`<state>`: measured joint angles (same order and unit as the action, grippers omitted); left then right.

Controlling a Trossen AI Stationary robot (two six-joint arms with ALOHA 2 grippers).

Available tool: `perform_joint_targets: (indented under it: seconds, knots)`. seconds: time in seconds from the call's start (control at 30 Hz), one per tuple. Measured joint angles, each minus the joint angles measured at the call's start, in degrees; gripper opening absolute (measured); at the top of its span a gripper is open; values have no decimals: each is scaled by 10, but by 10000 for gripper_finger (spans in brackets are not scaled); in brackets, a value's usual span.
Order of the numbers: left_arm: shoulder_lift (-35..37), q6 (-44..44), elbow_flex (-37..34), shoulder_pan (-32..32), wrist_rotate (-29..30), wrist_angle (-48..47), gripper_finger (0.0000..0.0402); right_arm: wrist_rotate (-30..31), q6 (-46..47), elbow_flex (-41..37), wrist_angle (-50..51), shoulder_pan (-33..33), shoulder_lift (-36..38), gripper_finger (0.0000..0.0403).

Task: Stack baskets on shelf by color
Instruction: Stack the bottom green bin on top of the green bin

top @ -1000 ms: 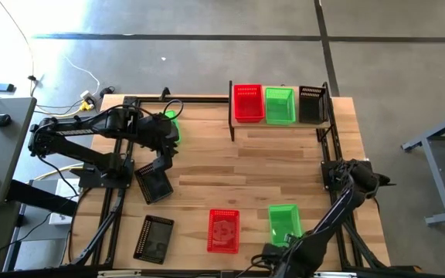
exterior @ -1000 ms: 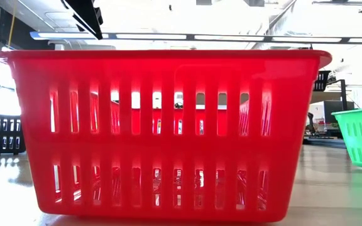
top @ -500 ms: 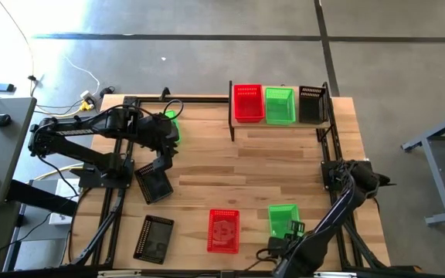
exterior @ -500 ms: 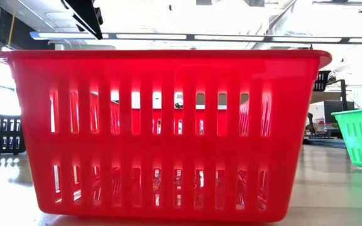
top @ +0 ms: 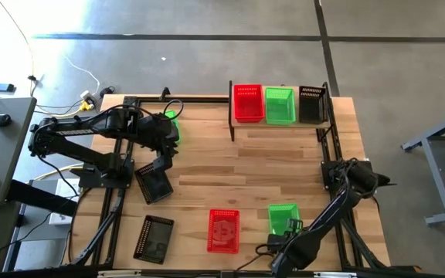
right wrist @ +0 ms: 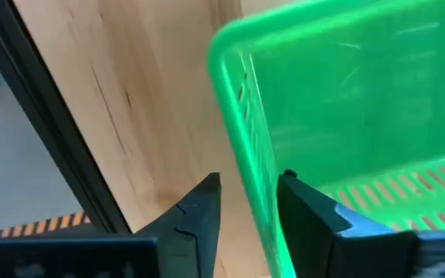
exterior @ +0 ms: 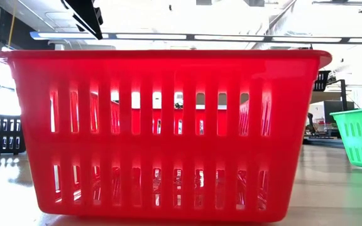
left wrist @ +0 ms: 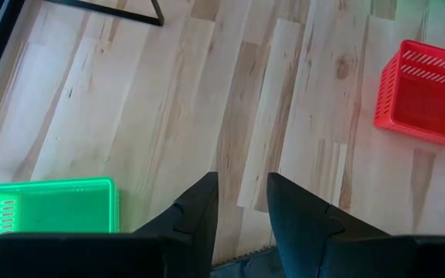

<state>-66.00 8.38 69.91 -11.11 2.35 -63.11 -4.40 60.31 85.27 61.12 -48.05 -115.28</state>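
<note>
while its two dark fingers (right wrist: 199, 220) are set astride the wall of a green basket (right wrist: 346, 116), one finger outside and one inside, the right gripper (top: 292, 229) is seen at the near edge of the table (top: 207, 166); a small gap to the plastic remains on each side, so a firm pinch cannot be confirmed. that green basket (top: 283, 219) is placed on the table beside a red basket (top: 223, 230), which fills the low view (exterior: 162, 132). farther along the near edge a black basket (top: 154, 238) is laid flat. the left gripper (top: 161, 158) is held above the table's left part, its fingers (left wrist: 199, 212) spread slightly with nothing between them, over bare wood just beyond a second black basket (top: 154, 185); another green basket (top: 172, 123) is partly hidden behind the left arm. at the far side, the shelf (top: 280, 123) is loaded with one red (top: 247, 103), one green (top: 279, 105) and one black basket (top: 311, 103), lined up in a row.
</note>
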Motion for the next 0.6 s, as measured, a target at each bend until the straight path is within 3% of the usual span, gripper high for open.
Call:
perform_joint_targets:
  seconds: [0.23,0.6]
  knots:
    - [0,0,0,0,0,0,101,-6,-14,19,-2,20,0,13]
    - [0,0,0,0,0,0,101,32,-23,109,62,53,0,4]
